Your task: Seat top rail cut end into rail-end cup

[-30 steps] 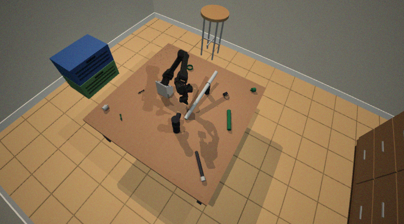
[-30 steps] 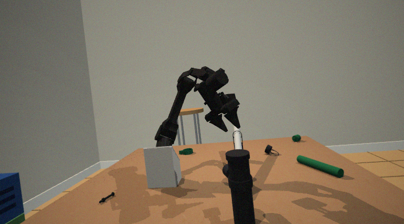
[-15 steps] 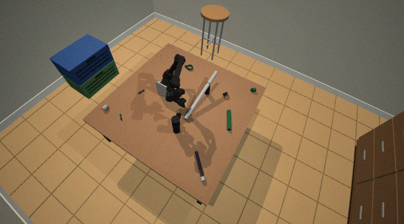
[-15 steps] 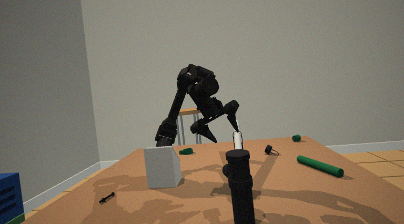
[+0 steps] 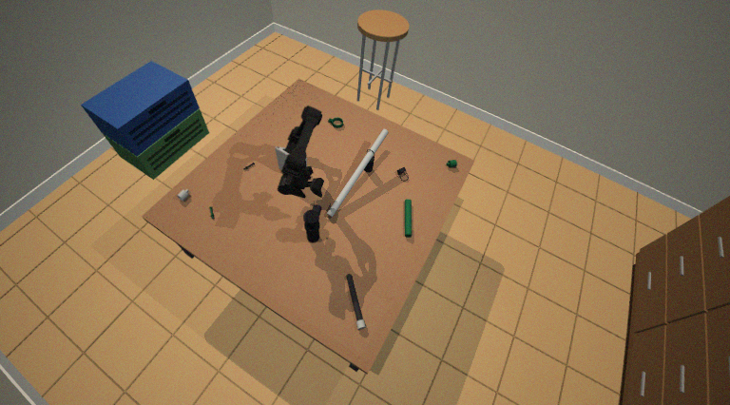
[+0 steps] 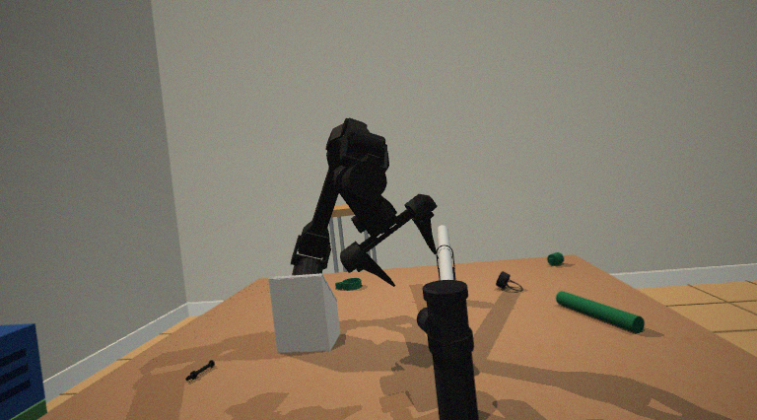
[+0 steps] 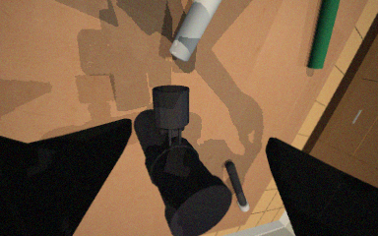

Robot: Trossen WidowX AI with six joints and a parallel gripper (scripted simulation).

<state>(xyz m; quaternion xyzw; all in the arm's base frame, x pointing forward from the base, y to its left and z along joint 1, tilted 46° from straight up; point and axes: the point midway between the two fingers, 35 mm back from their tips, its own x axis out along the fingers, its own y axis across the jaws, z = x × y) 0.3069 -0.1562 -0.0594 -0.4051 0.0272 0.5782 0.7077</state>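
The white rail (image 5: 357,174) (image 6: 445,267) (image 7: 199,25) passes through the wire loop on the small black post (image 5: 368,165). Its cut end is outside the black rail-end cup (image 5: 316,210) (image 6: 422,319) (image 7: 171,110); the wrist view shows a gap between them. The cup hangs on the brace band high on the big black post (image 5: 312,229) (image 6: 457,376) (image 7: 179,169), near its cap, with its mouth toward the rail side. My gripper (image 5: 311,195) (image 6: 414,269) (image 7: 199,135) is open and empty, above the cup and post top, apart from the rail.
A green tube (image 5: 408,218) (image 6: 599,312) (image 7: 325,36) and a dark rod with a white end (image 5: 354,298) (image 7: 236,184) lie on the table. A black cap with loop (image 5: 402,173) (image 6: 504,281) lies beyond the rail. A grey block (image 6: 304,315) stands by the arm base.
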